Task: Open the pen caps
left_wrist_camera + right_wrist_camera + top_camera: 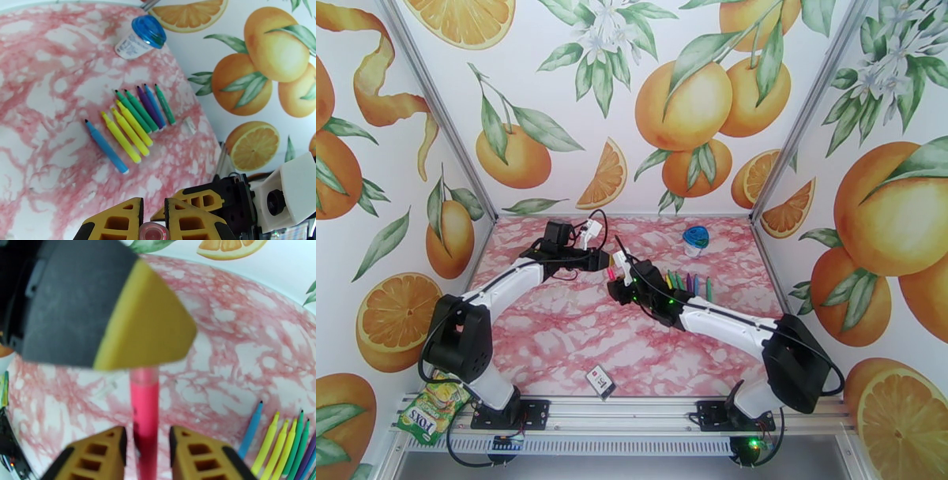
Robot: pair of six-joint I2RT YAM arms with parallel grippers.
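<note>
While your right gripper clamps the thin pink marker pen and your left gripper pinches its short pink cap, near the row of loose coloured pens, a crooked pull could slip either grip.

blue pens 2 | yellow pens 3 | green pens 3 | purple pen 1 | pink pen 1 | container 1

Table is showing a smooth, matt marble-print top. Pink pen is looking like smooth, slightly glossy plastic, same for the pens lying right. Far container is showing white plastic, its lid glossy blue. Near rail is showing bare metal.
</note>
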